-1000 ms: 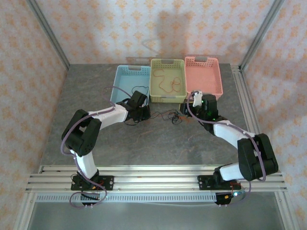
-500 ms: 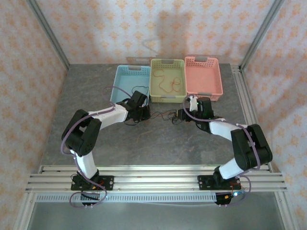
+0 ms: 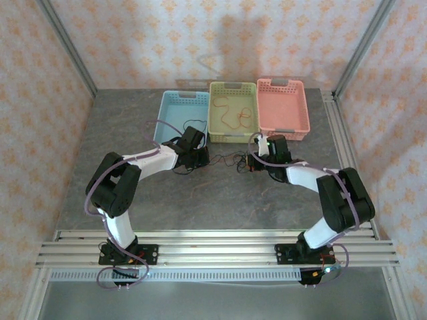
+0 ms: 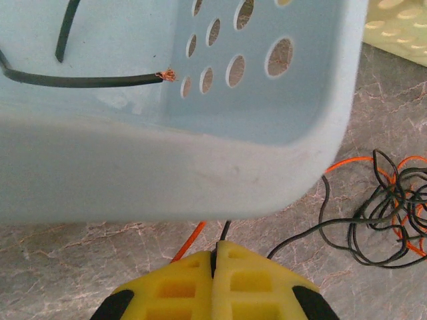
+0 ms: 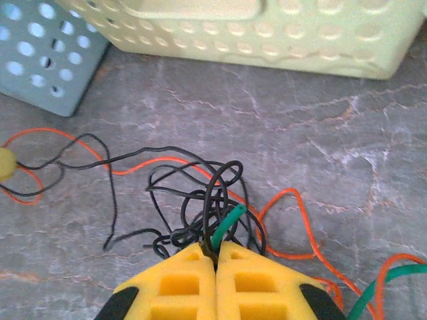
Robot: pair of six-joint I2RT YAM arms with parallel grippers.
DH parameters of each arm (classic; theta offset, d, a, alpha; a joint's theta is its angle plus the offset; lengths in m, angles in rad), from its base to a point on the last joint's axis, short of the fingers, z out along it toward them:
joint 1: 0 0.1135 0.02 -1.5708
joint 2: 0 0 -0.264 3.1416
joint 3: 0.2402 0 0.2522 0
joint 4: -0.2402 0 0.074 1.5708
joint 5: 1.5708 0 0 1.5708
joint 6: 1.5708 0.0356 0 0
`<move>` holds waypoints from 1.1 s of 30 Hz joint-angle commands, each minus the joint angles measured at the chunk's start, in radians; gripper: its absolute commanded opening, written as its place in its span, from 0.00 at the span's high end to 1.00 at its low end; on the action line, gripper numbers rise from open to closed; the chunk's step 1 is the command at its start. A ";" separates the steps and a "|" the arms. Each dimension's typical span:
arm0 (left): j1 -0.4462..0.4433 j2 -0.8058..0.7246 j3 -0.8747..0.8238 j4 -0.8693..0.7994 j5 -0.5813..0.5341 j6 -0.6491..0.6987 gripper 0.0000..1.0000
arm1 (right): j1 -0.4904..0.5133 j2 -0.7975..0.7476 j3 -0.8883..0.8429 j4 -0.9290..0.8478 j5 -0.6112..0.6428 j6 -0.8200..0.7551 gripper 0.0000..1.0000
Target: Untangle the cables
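Note:
The cables lie as a black and orange-red tangle on the grey table between the two grippers. My left gripper sits low at the blue basket's near corner. In its wrist view the jaws stand together, and my left gripper is shut on a thin black cable, with an orange strand beside it. My right gripper is shut on a short green cable end and a black loop of the tangle; it touches the tangle's right side.
Three baskets stand in a row behind the tangle: blue, yellow-green holding an orange-red cable, and pink. A black cable lies inside the blue basket. Metal rails edge the table's right side.
My right arm swung left and down to the tangle, and its gripper went from open to shut on the cables. The left arm has not moved.

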 commanded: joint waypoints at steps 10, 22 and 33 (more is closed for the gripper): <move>-0.020 -0.108 -0.081 0.209 0.093 0.021 0.44 | 0.063 0.014 0.016 0.083 -0.229 -0.020 1.00; -0.052 -0.032 -0.029 0.243 0.229 0.026 0.25 | 0.069 0.018 0.008 0.126 -0.316 -0.031 1.00; -0.073 0.036 0.045 0.169 0.257 0.046 0.29 | 0.099 0.023 -0.013 0.175 -0.356 -0.069 1.00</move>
